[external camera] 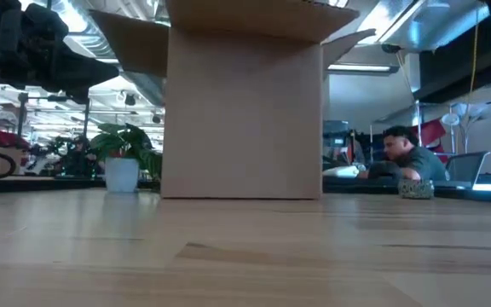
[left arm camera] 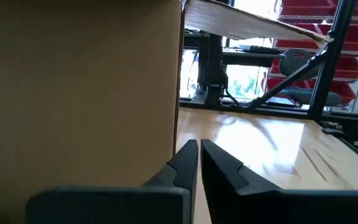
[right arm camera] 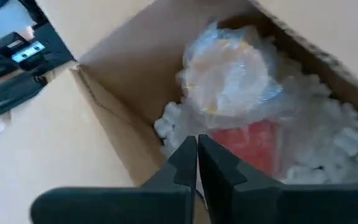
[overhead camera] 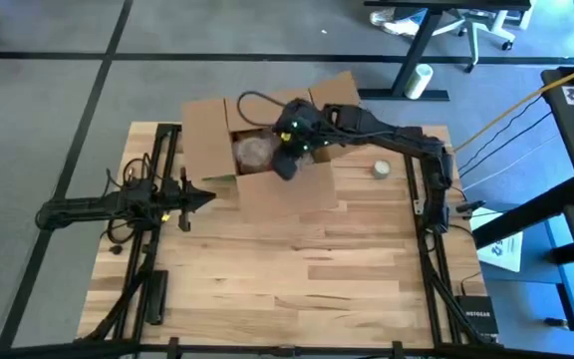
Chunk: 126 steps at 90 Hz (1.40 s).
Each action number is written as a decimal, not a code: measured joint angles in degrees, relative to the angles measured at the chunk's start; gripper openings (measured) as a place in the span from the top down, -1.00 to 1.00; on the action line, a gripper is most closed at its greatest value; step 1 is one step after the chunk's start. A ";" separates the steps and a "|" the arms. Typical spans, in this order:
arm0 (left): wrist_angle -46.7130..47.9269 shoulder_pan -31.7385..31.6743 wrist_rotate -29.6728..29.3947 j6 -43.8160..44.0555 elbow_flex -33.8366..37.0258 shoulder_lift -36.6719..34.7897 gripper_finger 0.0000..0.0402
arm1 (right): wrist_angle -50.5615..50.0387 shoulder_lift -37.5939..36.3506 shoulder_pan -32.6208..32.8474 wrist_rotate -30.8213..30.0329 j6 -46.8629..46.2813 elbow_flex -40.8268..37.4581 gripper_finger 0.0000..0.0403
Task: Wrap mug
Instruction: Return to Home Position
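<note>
Pinched shut on nothing, my right hand (overhead camera: 286,168) hangs over one edge of the open brown cardboard box (overhead camera: 207,130). Just beyond and below my fingertips lies the yellow mug bundled in clear bubble wrap (right arm camera: 232,74), nested among white foam packing peanuts (right arm camera: 328,130) inside the box, clear of my fingers. My left hand (overhead camera: 203,196), fingers together and empty, waits low beside the box's outer wall, over the light wooden surface (overhead camera: 297,279).

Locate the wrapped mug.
The wrapped mug sits on packing peanuts inside the cardboard box, far centre in the high view, beside the right gripper.
</note>
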State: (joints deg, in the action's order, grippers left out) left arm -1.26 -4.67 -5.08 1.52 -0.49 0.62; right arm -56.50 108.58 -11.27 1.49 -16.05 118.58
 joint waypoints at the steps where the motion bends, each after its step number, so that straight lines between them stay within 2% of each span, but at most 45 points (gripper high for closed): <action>1: 0.00 0.01 0.00 0.00 0.00 0.00 0.99 | 0.53 -0.38 0.10 -0.01 -0.03 -0.64 1.00; 13: 0.01 0.01 0.00 0.00 0.00 0.00 0.99 | 7.71 -6.18 1.88 -0.20 -1.90 -8.95 1.00; 26: 0.00 0.01 0.00 0.00 0.00 0.01 0.99 | 12.52 -13.70 5.19 -4.05 -4.37 -19.41 1.00; 41: 0.00 0.00 0.00 0.00 0.00 0.00 0.99 | 21.36 -22.02 10.26 -5.84 -7.96 -32.77 1.00; 73: 0.00 0.01 0.00 0.00 0.00 0.00 0.99 | 34.43 -35.03 19.68 -15.32 -14.81 -55.32 1.00; 103: 0.00 0.00 0.00 0.00 0.00 0.01 0.99 | 55.28 -46.08 26.81 -21.91 -13.02 -77.10 1.00; 117: 0.01 0.00 0.00 0.00 0.00 0.00 0.99 | 65.78 -53.01 27.95 -22.08 -11.98 -87.48 1.00; 126: 0.00 0.02 0.00 0.00 0.00 0.02 0.99 | 68.29 -57.44 27.76 -21.93 -11.79 -92.62 1.00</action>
State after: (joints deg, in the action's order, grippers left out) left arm -1.26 -4.65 -5.08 1.52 -0.49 0.64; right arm 11.78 51.14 16.49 -20.44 -27.84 25.97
